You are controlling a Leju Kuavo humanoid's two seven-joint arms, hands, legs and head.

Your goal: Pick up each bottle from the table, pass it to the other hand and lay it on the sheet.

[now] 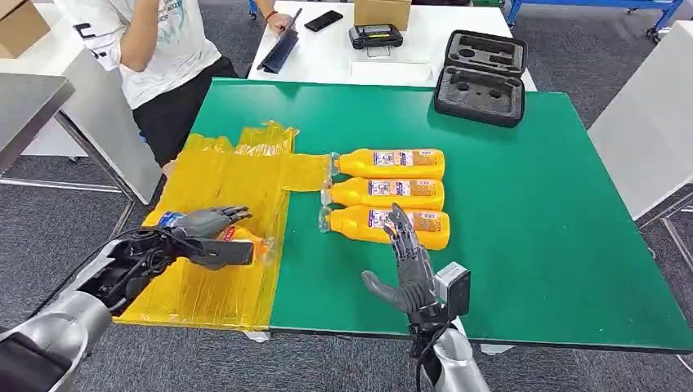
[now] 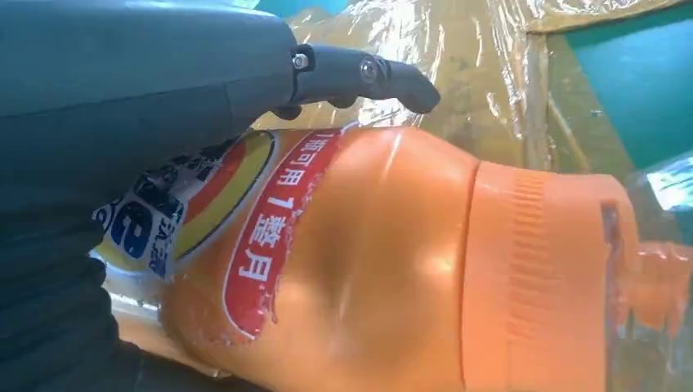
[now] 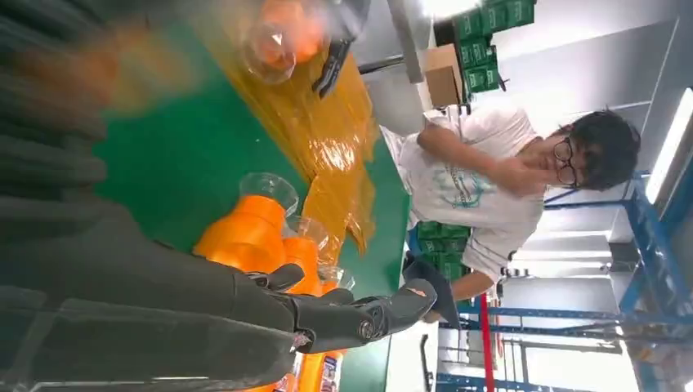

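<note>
Your left hand (image 1: pixel 208 233) grips a bottle (image 1: pixel 245 245) low over the counter (image 1: pixel 531 229). Your right hand (image 1: pixel 409 265) hovers over the counter's near edge, fingers spread, holding nothing.

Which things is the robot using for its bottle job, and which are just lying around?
For the job:
- three orange bottles lying on the green table
- bottle in hand, held by the left hand
- yellow sheet
- right hand, open

Just lying about:
- black foam case
- phone
- cardboard box
</note>
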